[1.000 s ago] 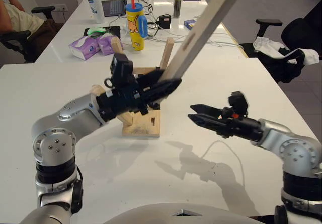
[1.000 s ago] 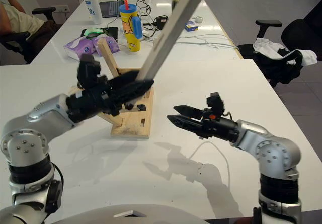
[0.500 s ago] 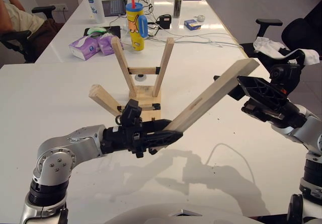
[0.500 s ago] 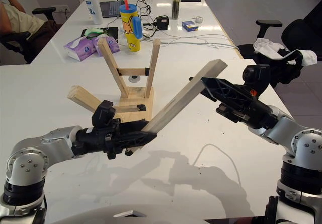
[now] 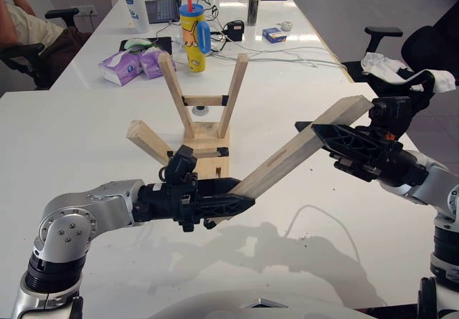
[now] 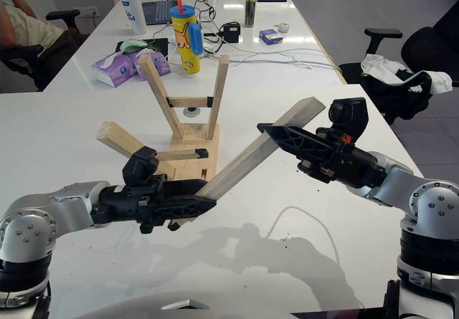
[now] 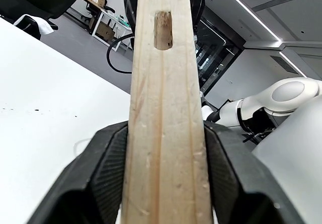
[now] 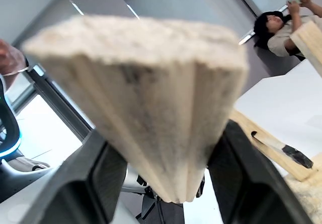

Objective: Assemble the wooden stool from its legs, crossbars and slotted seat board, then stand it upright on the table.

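wooden leg (image 7: 162, 83) with a peg hole (image 7: 162, 30) between black fingers (image 7: 105, 168) of the left gripper (image 7: 166, 131), over white table (image 7: 35, 93)

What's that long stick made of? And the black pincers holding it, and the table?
That stick, a stool leg, looks like pale bare wood: grain lines run along it, with no paint or shine. The left pincer and right pincer look like matte black plastic, though I can't rule out coated metal. The table looks smooth, glossy white; what lies underneath is unclear.
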